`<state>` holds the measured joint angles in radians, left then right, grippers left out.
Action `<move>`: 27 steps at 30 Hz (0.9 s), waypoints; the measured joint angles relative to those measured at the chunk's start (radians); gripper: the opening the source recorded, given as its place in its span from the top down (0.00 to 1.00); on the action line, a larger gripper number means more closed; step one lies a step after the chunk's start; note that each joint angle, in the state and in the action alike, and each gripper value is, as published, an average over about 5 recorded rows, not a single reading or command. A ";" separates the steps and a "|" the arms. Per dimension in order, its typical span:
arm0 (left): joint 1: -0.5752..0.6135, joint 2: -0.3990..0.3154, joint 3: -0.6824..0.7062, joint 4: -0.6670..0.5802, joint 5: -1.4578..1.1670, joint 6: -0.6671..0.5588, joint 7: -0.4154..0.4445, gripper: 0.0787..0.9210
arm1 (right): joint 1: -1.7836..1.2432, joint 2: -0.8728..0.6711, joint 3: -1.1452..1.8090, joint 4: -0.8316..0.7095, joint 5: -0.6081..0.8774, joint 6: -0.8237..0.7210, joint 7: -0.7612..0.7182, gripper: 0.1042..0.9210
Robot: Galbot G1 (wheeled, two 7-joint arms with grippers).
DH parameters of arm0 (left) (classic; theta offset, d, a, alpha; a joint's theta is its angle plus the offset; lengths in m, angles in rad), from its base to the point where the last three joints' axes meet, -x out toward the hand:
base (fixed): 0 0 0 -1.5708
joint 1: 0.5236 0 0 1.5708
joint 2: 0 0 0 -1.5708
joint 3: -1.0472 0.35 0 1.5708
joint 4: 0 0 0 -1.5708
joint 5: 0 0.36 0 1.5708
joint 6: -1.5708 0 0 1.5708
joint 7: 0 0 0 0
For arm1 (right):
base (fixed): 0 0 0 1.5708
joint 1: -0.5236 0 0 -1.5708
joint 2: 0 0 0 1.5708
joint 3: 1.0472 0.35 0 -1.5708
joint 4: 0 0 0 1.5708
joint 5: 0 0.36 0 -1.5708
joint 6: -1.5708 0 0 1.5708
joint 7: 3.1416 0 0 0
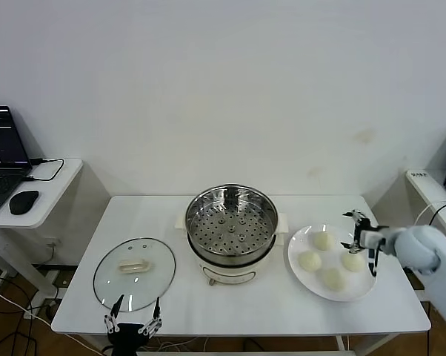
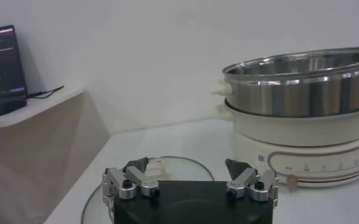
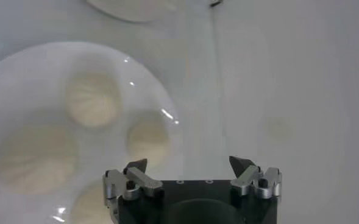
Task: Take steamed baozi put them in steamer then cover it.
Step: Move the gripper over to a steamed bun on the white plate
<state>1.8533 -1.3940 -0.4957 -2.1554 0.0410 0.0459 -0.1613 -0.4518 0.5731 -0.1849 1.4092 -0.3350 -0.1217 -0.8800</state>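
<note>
Left gripper (image 1: 134, 315): black block body, two fingers (image 2: 125, 181) of bare silver metal links, each tipped with a dark wedge-shaped pad. Round black screw heads sit in the silver links.

Right gripper (image 1: 362, 236): same build, black housing, silver linkage fingers (image 3: 253, 179), dark pointed tips; two small holes in a row along the housing's front edge. Behind it, a smooth rounded pale blue-white arm shell (image 1: 423, 248).

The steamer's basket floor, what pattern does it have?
Shiny steel floor dotted with round holes; the head view shows it best.
</note>
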 measured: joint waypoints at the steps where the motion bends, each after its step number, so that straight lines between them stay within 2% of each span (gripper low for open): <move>1: -0.001 0.000 -0.002 0.001 0.000 0.000 0.000 0.12 | 0.033 0.003 -0.033 -0.021 0.002 0.007 -0.017 0.12; 12: -0.007 0.002 -0.022 0.007 -0.004 0.005 0.004 0.12 | 0.223 0.094 -0.259 -0.216 0.019 0.041 -0.109 0.12; 27: -0.021 0.007 -0.036 0.019 -0.006 0.007 0.007 0.12 | 0.306 0.228 -0.345 -0.401 0.003 0.062 -0.111 0.12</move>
<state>1.8327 -1.3872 -0.5313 -2.1365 0.0348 0.0526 -0.1542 -0.1456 0.8007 -0.5295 1.0083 -0.3325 -0.0595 -0.9906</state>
